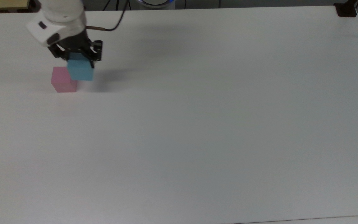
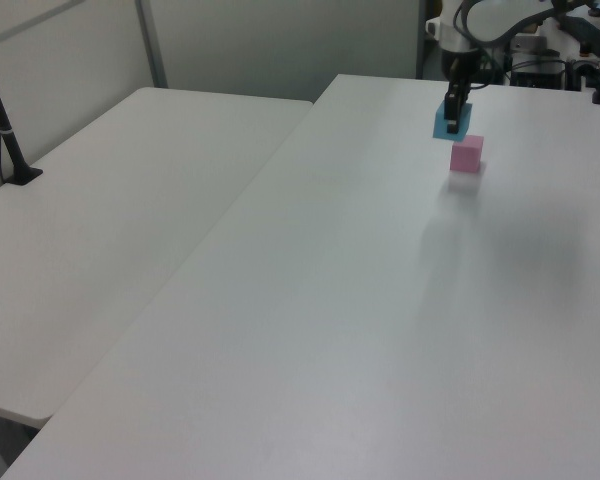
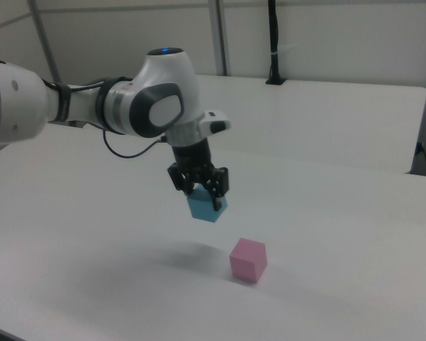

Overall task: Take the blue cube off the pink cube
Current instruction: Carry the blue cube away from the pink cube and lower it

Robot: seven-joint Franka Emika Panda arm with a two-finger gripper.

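The blue cube [image 1: 80, 70] [image 2: 452, 122] [image 3: 206, 207] hangs in the air, held from above by my gripper [image 1: 79, 61] [image 2: 452, 110] [image 3: 203, 197], which is shut on it. The pink cube [image 1: 61, 80] [image 2: 467, 153] [image 3: 248, 259] sits alone on the white table [image 1: 197, 124], its top bare. In the top view the blue cube is just right of the pink cube and overlaps its right edge. In the right view the blue cube floats clearly above and to the left of the pink one, with a gap between them.
A black cable [image 1: 110, 28] trails from the arm's wrist. A black post base [image 1: 346, 11] sits at the top view's far right corner. A second white table [image 2: 110, 230] adjoins on the left view's left, with a black stand [image 2: 10, 150] on it.
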